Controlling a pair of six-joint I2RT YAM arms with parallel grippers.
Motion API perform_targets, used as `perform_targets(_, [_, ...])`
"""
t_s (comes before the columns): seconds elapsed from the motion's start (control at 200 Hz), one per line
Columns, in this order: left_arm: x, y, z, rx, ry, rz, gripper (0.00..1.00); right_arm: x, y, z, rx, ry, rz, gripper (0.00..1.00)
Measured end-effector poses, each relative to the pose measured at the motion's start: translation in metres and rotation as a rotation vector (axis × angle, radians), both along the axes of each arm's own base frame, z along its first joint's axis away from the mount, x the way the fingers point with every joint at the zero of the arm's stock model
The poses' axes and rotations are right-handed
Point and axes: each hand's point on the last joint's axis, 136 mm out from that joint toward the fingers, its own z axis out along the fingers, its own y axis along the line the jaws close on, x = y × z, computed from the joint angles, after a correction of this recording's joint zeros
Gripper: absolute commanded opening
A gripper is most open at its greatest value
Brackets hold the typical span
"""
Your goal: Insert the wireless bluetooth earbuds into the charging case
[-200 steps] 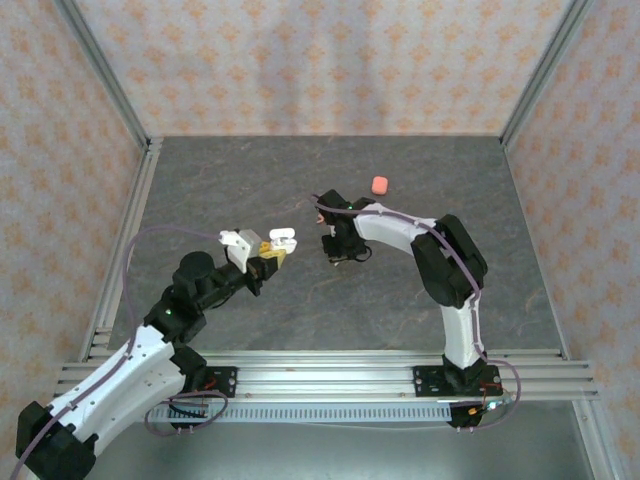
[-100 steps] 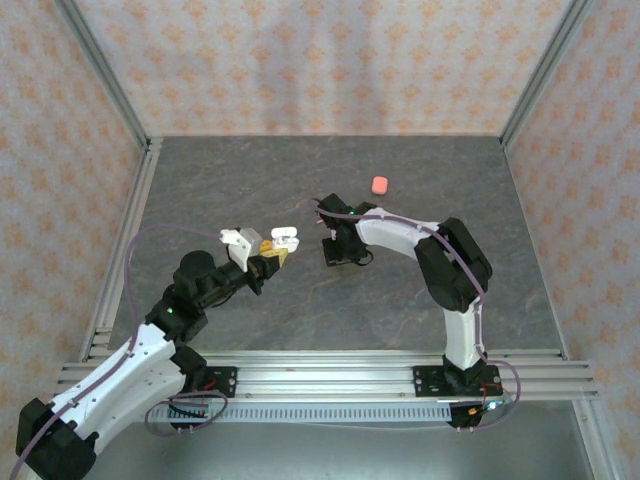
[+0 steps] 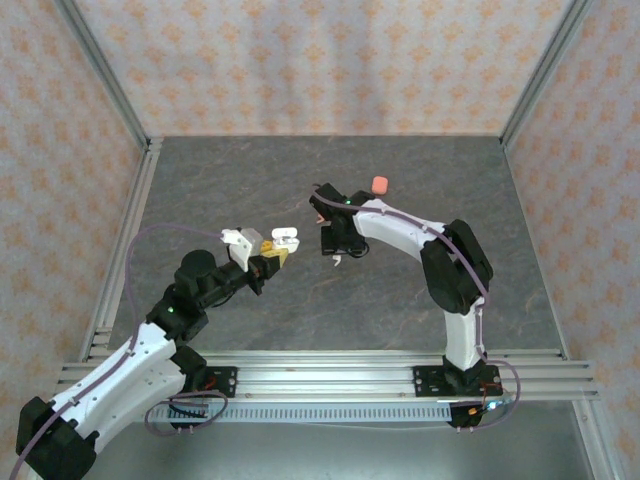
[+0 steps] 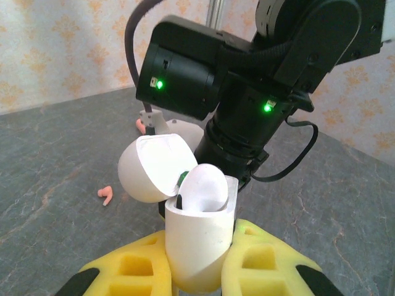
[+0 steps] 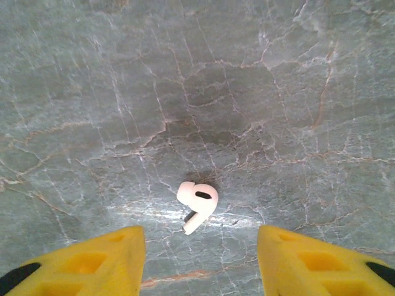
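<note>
- Left gripper (image 4: 196,271) clamps the open white charging case (image 4: 199,231), base hidden between yellow pads (image 4: 266,266).
- Right gripper (image 5: 197,259), fingers spread, hangs above a whitish earbud (image 5: 197,203) on the table (image 5: 308,92), higher up than a second ago.

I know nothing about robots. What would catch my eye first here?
A white charging case, lid open, is clamped in the left tool, with a whitish earbud seated inside. On the grey table, a loose white earbud lies just below the open right tool.
</note>
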Motion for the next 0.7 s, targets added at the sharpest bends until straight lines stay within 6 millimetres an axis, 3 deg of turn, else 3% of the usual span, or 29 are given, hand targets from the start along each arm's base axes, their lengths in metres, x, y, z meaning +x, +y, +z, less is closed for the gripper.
perform_targets(0.15, [0.001, 0.0, -0.002, 0.003, 0.006, 0.0, 0.0, 0.007, 0.0, 0.003, -0.015, -0.008, -0.055, 0.49])
perform_targets(0.415, [0.0, -0.002, 0.0, 0.001, 0.005, -0.011, 0.0, 0.01, -0.004, -0.021, -0.074, 0.03, -0.138, 0.49])
perform_targets(0.701, [-0.001, -0.004, 0.0, -0.001, 0.007, -0.026, 0.0, 0.008, -0.006, -0.034, -0.084, 0.055, -0.2, 0.44])
